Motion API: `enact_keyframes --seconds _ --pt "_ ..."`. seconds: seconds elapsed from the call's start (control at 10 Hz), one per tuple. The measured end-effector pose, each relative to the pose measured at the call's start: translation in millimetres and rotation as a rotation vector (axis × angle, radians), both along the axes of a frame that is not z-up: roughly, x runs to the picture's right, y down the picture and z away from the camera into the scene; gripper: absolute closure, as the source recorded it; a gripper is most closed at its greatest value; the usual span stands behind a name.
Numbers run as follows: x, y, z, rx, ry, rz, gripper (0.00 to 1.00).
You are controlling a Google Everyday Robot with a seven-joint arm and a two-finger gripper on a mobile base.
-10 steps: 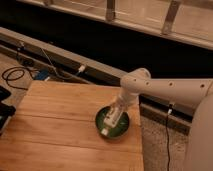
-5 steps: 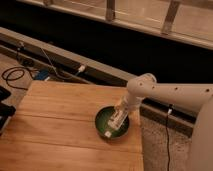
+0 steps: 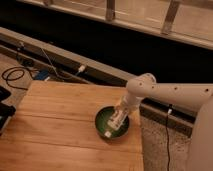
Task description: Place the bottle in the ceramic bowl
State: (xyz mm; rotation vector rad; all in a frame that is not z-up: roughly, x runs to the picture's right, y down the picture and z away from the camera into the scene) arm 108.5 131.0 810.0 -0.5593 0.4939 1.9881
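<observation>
The green ceramic bowl (image 3: 100, 119) sits on the wooden table near its right edge. The slim whitish bottle (image 3: 112, 126) lies slanted inside the bowl, its white cap pointing to the bowl's front rim. My gripper (image 3: 120, 112) hangs over the bowl's far right side, right at the bottle's upper end. The white arm reaches in from the right. I cannot tell whether the gripper still touches the bottle.
The wooden table (image 3: 60, 125) ends just right of the bowl, with speckled floor beyond. Black cables (image 3: 15, 75) and a blue item lie on the floor at the far left. A dark ledge and rail run behind the table.
The gripper and arm have barely moved. The bottle now shows stretched out inside the bowl.
</observation>
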Motion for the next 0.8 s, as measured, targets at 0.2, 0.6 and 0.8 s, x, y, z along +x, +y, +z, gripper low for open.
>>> enact_keyframes --seconds 0.2,0.6,0.8 --pt "0.1 0.2 0.0 0.0 0.0 0.0 0.2" --pt "0.5 0.2 -0.2 0.0 0.0 0.001 0.2" --pt "0.6 0.4 -0.2 0.0 0.0 0.001 0.2"
